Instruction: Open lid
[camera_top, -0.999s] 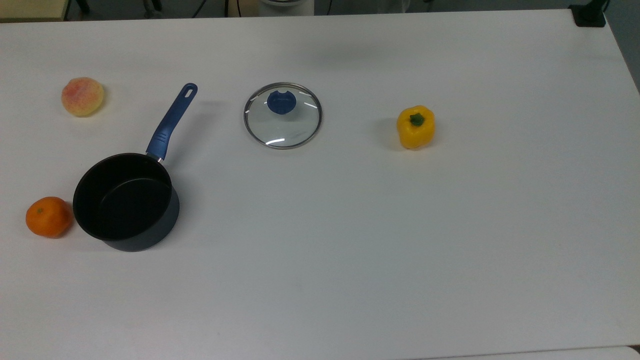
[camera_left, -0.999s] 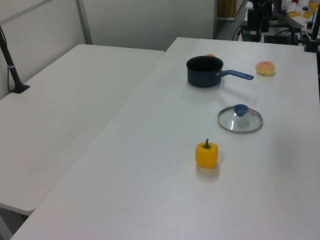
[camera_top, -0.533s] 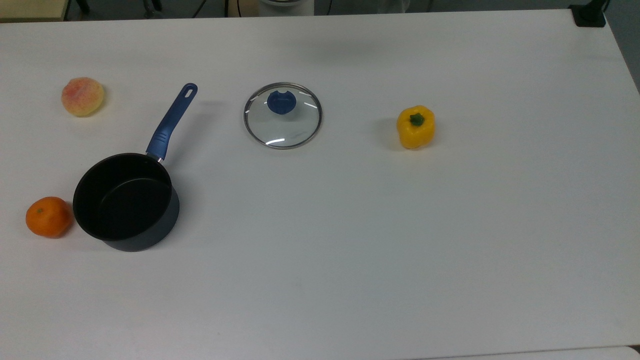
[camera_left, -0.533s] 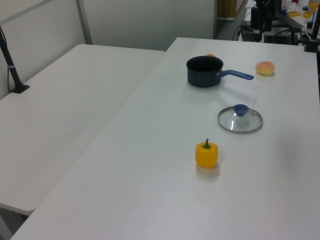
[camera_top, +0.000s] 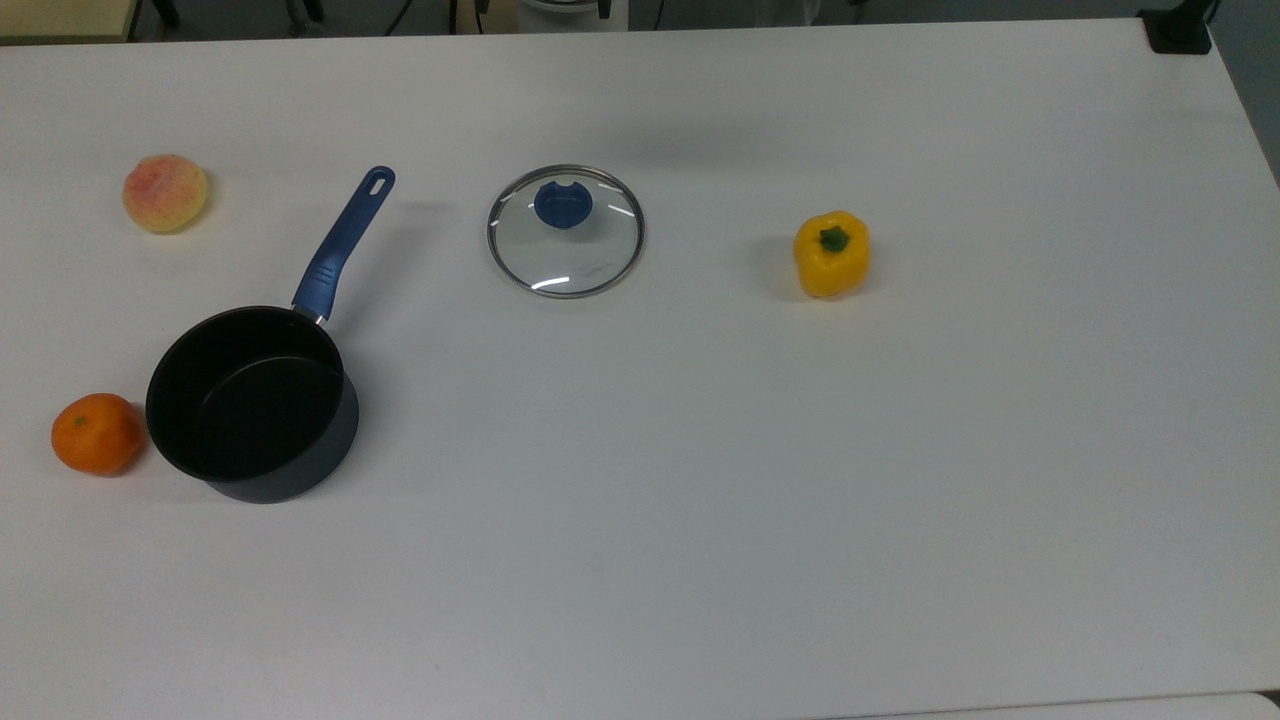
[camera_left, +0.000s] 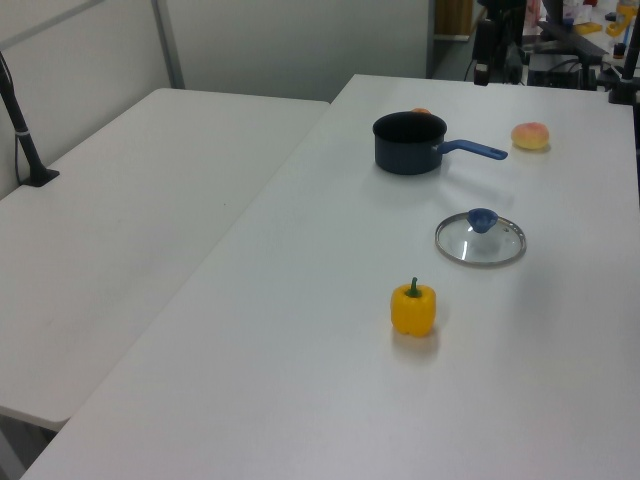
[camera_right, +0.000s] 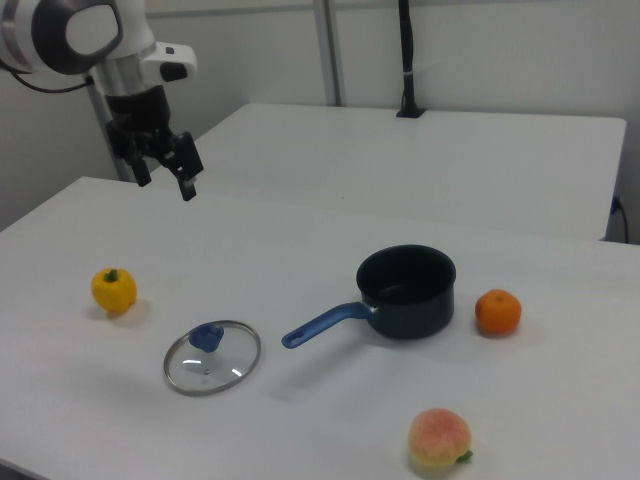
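The lid, clear glass with a metal rim and a blue knob, lies flat on the white table, apart from the saucepan. It also appears in the left view and the right view. The dark saucepan with its blue handle stands uncovered and empty to the top view's left of the lid. In the right view my gripper hangs open and empty in the air, well above the table, up and to the right view's left of the lid.
A yellow bell pepper stands to the top view's right of the lid. An orange sits just beside the pan and a peach lies near the table's far left. A second white table adjoins beyond.
Nothing on the table has moved. In the left view a dark part of the arm at the top edge has shifted to the left.
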